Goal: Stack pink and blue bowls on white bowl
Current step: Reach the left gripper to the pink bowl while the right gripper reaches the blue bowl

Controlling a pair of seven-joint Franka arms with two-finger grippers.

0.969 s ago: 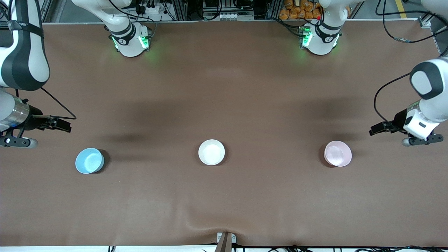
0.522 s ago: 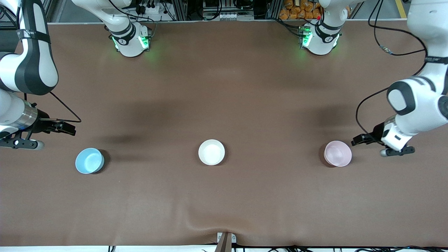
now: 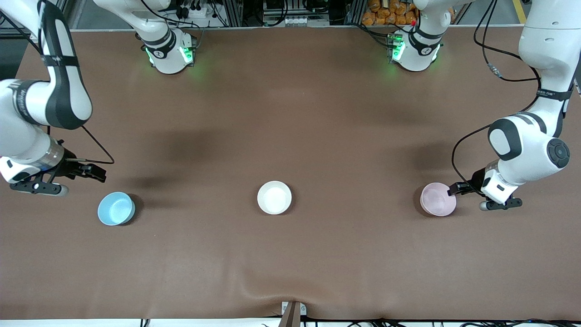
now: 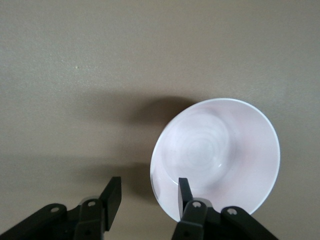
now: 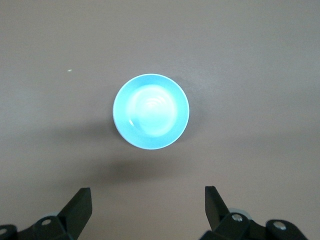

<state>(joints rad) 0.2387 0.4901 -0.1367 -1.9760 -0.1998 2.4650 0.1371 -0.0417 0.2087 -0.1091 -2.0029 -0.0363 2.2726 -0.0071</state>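
The pale pink bowl (image 3: 437, 199), the white bowl (image 3: 274, 197) and the sky blue bowl (image 3: 116, 208) stand upright in a row, apart, with the white one in the middle. My left gripper (image 3: 454, 188) is open at the pink bowl's rim, on the side toward the left arm's end. In the left wrist view (image 4: 150, 182) one finger is over the pink bowl (image 4: 220, 155) and the other is outside it. My right gripper (image 3: 100, 173) is open and empty over the table beside the blue bowl. In the right wrist view (image 5: 147, 192) the blue bowl (image 5: 151, 111) lies ahead of the fingers.
The brown table mat (image 3: 290, 113) has a wrinkle near its front edge. A small clamp (image 3: 292, 311) sits at the middle of that edge. Both arm bases (image 3: 170, 52) stand along the farthest edge.
My left gripper has moved in from the table's end to the pink bowl's rim. My right gripper has moved closer to the blue bowl. The bowls have not moved.
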